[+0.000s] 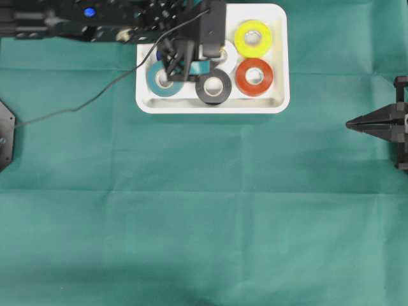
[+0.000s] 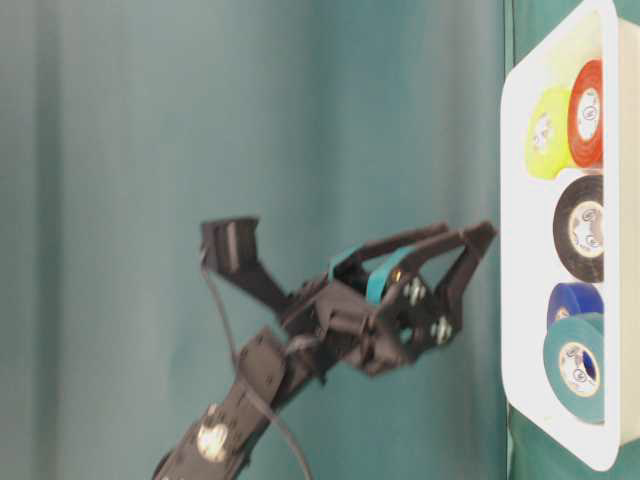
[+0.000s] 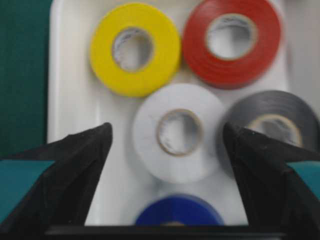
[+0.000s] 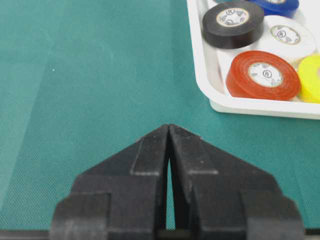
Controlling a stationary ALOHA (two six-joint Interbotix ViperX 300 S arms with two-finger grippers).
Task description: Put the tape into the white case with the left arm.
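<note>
Teal tape [image 1: 164,79] is sitting in the white case [image 1: 278,57], left gripper [image 1: 176,69] spread wide above it with nothing held, right gripper [image 4: 169,131] pressed together, so I'd just back the left arm away.

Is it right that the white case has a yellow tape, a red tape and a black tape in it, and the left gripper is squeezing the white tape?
Not quite. The left gripper is open and squeezes nothing; the left wrist view shows the white tape lying free between its spread fingers. The rest holds: the yellow tape, red tape and black tape lie in the white case.
</note>
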